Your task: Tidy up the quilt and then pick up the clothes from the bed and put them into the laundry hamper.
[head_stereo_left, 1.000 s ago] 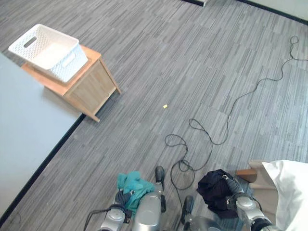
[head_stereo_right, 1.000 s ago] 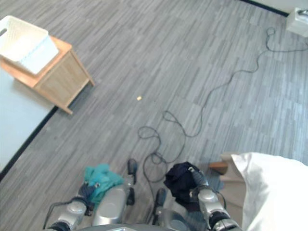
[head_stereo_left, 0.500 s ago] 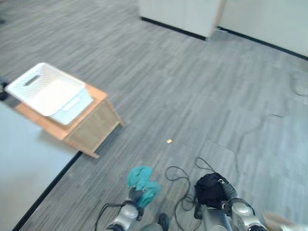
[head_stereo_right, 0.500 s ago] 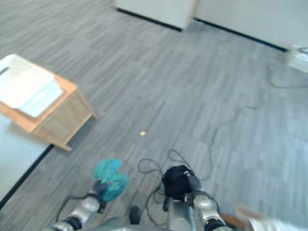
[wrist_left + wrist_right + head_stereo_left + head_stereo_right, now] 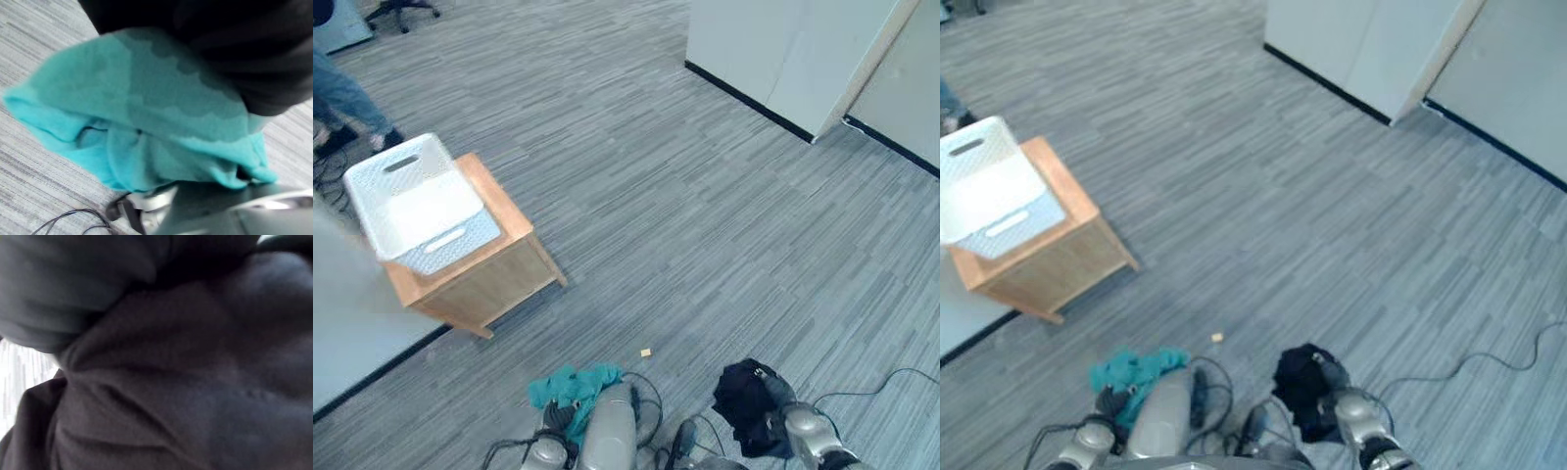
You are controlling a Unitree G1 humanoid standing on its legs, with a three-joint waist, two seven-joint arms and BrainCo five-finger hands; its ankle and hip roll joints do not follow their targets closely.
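- Camera has swung since a second ago; white hamper (image 5: 421, 204) on its wooden stand (image 5: 484, 279) now sits nearer.
- Left robot hand (image 5: 558, 419), gripping teal garment (image 5: 570, 385), is nearer the hamper; right robot hand (image 5: 781, 406) clutches dark garment (image 5: 744, 403) farther off.

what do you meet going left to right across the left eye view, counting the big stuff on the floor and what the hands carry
white hamper on the wooden stand → teal garment in the left hand → dark garment in the right hand → white partition wall.
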